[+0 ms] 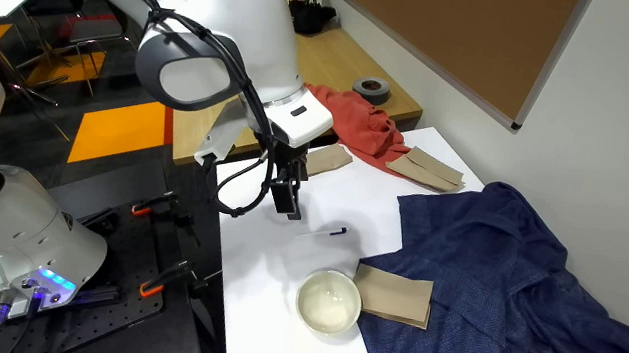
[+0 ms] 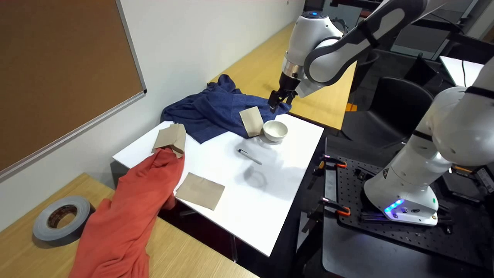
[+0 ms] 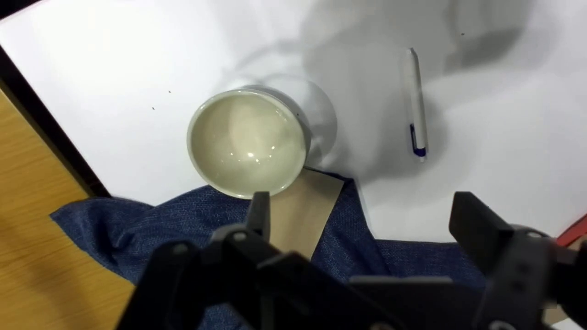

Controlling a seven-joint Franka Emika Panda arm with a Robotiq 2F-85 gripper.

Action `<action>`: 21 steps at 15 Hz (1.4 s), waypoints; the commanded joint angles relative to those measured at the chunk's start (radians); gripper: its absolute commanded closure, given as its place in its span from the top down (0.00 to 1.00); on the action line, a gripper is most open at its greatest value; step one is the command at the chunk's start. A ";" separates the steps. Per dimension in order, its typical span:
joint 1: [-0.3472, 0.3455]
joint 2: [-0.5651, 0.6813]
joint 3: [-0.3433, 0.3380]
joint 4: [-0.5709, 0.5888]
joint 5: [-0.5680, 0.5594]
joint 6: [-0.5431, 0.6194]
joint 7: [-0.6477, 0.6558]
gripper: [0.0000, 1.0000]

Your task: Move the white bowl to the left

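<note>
The white bowl (image 1: 329,302) stands upright on the white table (image 1: 261,266), beside a tan flat piece (image 1: 396,294); I cannot tell whether they touch. The bowl shows in both exterior views (image 2: 275,130) and in the wrist view (image 3: 247,142), left of the middle, and looks empty. My gripper (image 3: 360,206) is open with nothing between its wide-apart fingers. In the wrist view the left fingertip overlaps the bowl's lower rim, but the gripper is well above the table. The gripper also shows in both exterior views (image 1: 294,195) (image 2: 280,105), apart from the bowl.
A white pen (image 3: 416,105) with a dark blue end lies near the bowl. A dark blue cloth (image 1: 471,268) lies along the wall side, partly under the tan piece. A red cloth (image 2: 127,216), more tan pieces (image 2: 200,191) and a grey tape roll (image 2: 61,220) are farther off.
</note>
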 commanded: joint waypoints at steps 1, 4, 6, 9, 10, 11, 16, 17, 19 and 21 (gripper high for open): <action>0.006 0.021 -0.015 0.020 -0.025 -0.002 0.035 1.00; 0.003 0.103 -0.023 0.068 -0.033 0.020 0.082 1.00; 0.013 0.169 -0.036 0.105 -0.040 0.024 0.113 1.00; 0.043 0.273 -0.068 0.164 -0.062 0.029 0.161 1.00; 0.057 0.309 -0.082 0.185 -0.063 0.026 0.173 1.00; 0.073 0.341 -0.098 0.203 -0.065 0.029 0.186 1.00; 0.151 0.495 -0.168 0.285 -0.038 0.067 0.180 1.00; 0.163 0.524 -0.180 0.302 -0.028 0.075 0.176 1.00; 0.184 0.574 -0.199 0.335 -0.011 0.078 0.172 1.00; 0.196 0.618 -0.210 0.365 0.009 0.077 0.165 1.00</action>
